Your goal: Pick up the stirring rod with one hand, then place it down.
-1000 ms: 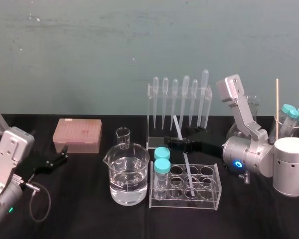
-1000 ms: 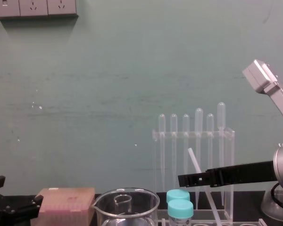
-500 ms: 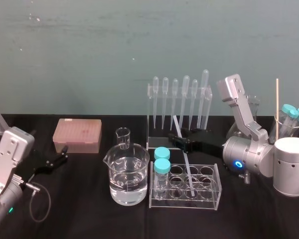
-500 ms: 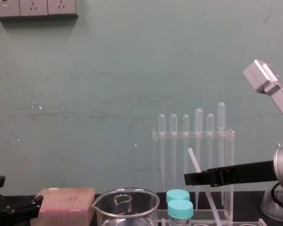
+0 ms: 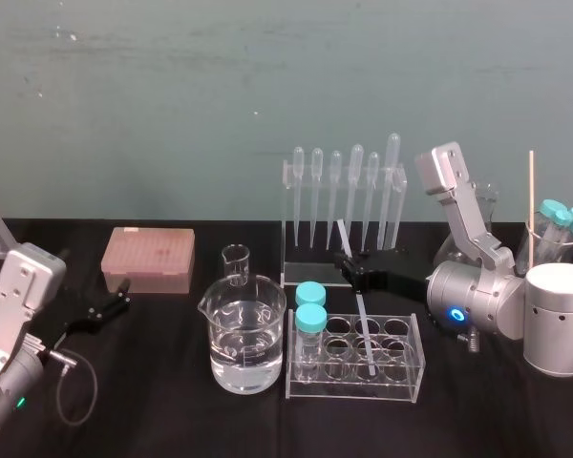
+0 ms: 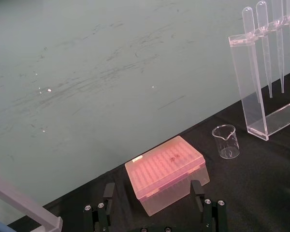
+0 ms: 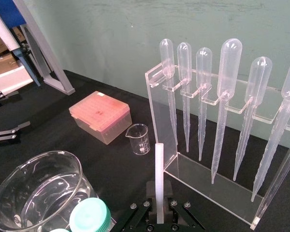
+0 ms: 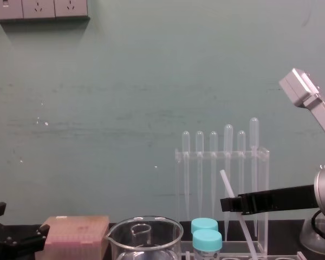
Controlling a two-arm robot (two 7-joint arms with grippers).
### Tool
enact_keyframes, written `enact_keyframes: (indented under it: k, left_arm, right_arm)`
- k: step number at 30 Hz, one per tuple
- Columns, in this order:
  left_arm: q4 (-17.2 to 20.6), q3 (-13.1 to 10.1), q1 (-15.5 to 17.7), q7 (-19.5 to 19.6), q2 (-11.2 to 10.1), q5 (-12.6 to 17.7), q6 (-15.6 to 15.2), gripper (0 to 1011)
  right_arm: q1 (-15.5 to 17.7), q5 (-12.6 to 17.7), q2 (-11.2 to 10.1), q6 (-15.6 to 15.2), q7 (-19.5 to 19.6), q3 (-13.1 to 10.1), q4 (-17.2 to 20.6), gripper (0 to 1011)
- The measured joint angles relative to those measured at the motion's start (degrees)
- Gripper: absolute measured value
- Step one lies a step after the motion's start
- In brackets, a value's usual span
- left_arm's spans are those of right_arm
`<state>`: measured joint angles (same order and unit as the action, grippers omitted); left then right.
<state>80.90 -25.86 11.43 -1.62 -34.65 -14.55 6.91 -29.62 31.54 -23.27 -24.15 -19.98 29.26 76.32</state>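
Note:
The stirring rod [image 5: 355, 291] is a thin translucent-white stick leaning up and to the left, with its lower end in the clear test-tube rack [image 5: 355, 361]. My right gripper [image 5: 348, 269] reaches in from the right, in front of the pipette stand, and is shut on the rod's upper part. In the right wrist view the rod [image 7: 159, 174] stands upright, pinched between the black fingers [image 7: 159, 215]. The chest view shows the right gripper's tip [image 8: 226, 204] at the rod [image 8: 226, 184]. My left gripper [image 5: 110, 307] rests open on the table at the left, near the pink box [image 6: 164, 169].
A large beaker of water [image 5: 246, 339] and a small beaker [image 5: 236, 262] stand left of the rack. Two teal-capped tubes [image 5: 310, 310] sit in the rack's left end. The pipette stand [image 5: 344, 205] is behind. A flask, capped tubes and a wooden stick [image 5: 531, 196] stand at the far right.
My right gripper has closed onto the rod and otherwise stayed in place. The rod's top has shifted slightly right. The left arm has not moved.

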Motion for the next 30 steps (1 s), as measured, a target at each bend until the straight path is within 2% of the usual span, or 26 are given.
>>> enact_keyframes:
  k: [7,11,12,13,16,18,22,23,30]
  left_arm:
    - [0.0,0.0,0.0,0.0,0.0,0.0,0.0,1000]
    - [0.0,0.0,0.0,0.0,0.0,0.0,0.0,1000]
    - [0.0,0.0,0.0,0.0,0.0,0.0,0.0,1000]
    - [0.0,0.0,0.0,0.0,0.0,0.0,0.0,1000]
    - [0.0,0.0,0.0,0.0,0.0,0.0,0.0,1000]
    - [0.0,0.0,0.0,0.0,0.0,0.0,0.0,1000]
    - [0.0,0.0,0.0,0.0,0.0,0.0,0.0,1000]
    - [0.0,0.0,0.0,0.0,0.0,0.0,0.0,1000]
    - [0.0,0.0,0.0,0.0,0.0,0.0,0.0,1000]
  right_arm:
    - [0.2,-0.2,-0.1,0.6,0.0,0.0,0.3,69]
    - [2.4,-1.3,-0.4,5.8,-1.0,-0.9,2.0,69]
    - [2.4,-1.3,-0.4,5.8,-1.0,-0.9,2.0,69]
    - [3.2,-1.5,-0.5,7.5,-1.3,-1.3,2.6,69]
    - [4.5,-2.2,-0.8,10.1,-1.7,-1.7,3.7,69]
    - [6.7,-3.7,-1.6,14.3,-2.0,-2.2,5.3,69]
    - [9.1,-5.0,-2.4,18.7,-2.1,-3.0,6.7,69]
    - [10.2,-5.5,-2.6,20.9,-2.1,-3.5,7.3,69]
    - [13.6,-4.6,-1.8,27.1,-2.7,-6.5,8.6,69]
